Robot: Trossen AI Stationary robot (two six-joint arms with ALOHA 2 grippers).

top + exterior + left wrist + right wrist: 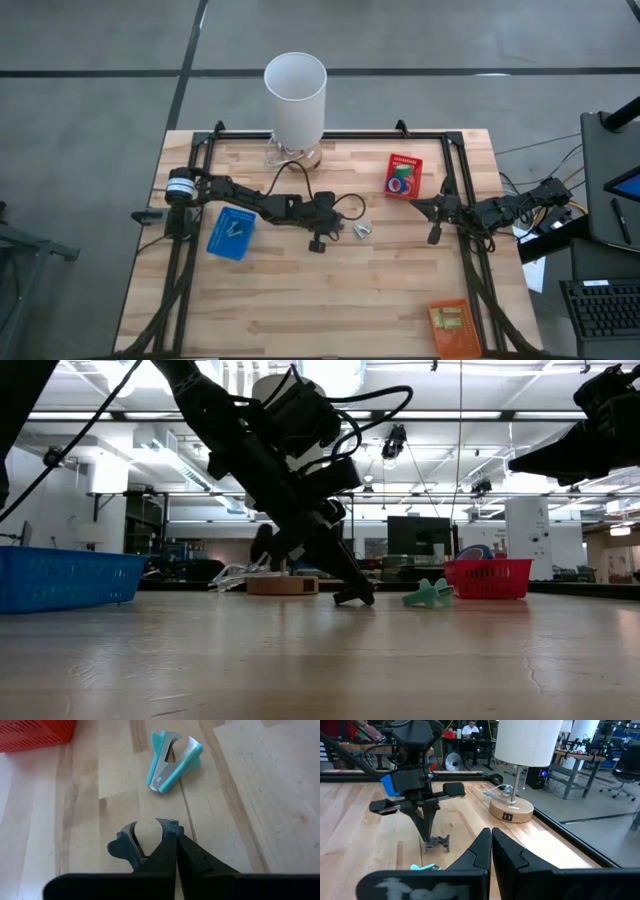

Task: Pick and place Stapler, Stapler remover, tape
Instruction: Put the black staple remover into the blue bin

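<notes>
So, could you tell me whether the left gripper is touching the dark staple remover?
Touching: in the left wrist view the left gripper is shut on the dark staple remover, its fingertips pinching one of its handles.

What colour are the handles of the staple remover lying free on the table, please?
Teal, clearest in the left wrist view: staple remover.

Wooden table is carrying: lamp at far edge, red bin, blue bin, orange box near front corner, teal staple remover lying mid-table; dark staple remover is in the left gripper beside it.
</notes>
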